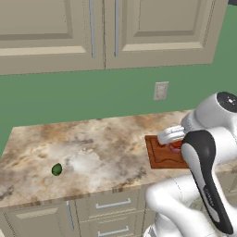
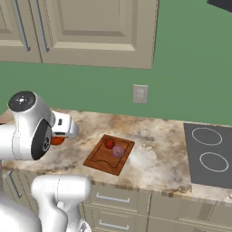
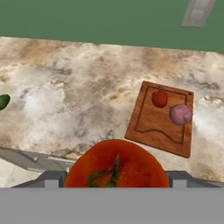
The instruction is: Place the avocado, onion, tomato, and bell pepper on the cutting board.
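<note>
My gripper (image 3: 116, 179) is shut on the tomato (image 3: 116, 164), a smooth orange-red ball with a dark green stem spot; it also shows under the hand as the tomato (image 2: 56, 141). The hand hangs above the counter, left of the cutting board (image 3: 153, 127) and toward the counter's front edge. On the reddish-brown cutting board (image 2: 102, 159) lie the deep red bell pepper (image 3: 159, 99) and the pinkish onion (image 3: 180, 114), side by side near its far end. The dark green avocado (image 1: 56, 170) rests on the counter far to the left, well apart from the board (image 1: 159, 156).
A marbled stone counter (image 1: 102, 148) runs below wall cabinets (image 1: 92, 32). A wall outlet (image 2: 140, 94) sits behind the board. A dark cooktop (image 2: 208, 156) lies at the counter's right end. Drawers (image 1: 113, 203) front the counter.
</note>
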You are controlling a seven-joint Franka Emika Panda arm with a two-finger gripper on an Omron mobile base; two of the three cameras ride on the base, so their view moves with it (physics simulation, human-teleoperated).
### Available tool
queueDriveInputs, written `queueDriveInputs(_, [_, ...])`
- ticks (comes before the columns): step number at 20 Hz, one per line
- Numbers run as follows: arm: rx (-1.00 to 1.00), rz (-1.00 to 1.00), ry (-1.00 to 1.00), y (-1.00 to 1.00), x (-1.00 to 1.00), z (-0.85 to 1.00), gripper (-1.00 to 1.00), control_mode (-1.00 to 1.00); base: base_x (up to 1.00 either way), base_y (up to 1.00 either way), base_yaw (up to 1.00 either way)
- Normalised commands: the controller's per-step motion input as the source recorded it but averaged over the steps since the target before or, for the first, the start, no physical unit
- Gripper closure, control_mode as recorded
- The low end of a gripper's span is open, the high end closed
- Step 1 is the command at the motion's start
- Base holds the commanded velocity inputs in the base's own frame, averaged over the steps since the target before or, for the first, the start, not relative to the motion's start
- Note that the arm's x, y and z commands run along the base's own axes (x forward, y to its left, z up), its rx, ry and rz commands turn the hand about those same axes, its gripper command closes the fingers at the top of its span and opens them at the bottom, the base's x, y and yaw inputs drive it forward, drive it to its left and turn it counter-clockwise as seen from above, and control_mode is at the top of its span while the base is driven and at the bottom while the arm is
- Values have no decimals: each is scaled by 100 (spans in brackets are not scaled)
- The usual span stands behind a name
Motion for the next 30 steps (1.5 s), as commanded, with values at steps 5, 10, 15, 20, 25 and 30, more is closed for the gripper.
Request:
queueDriveInputs(5, [0,-7,9,-47,19,-1,100,-100,0,0,0])
queueDriveInputs(10, [0,-8,7,-42,18,-4,100,-100,0,0,0])
queueDriveInputs(15, [0,-4,6,-19,30,-25,100,-100,0,0,0])
queueDriveInputs(20, [0,0,1,-1,51,-37,100,-100,0,0,0])
queueDriveInputs(25, [0,0,0,0,62,-40,100,-100,0,0,0])
queueDriveInputs(30, [0,0,0,0,49,-39,100,-100,0,0,0])
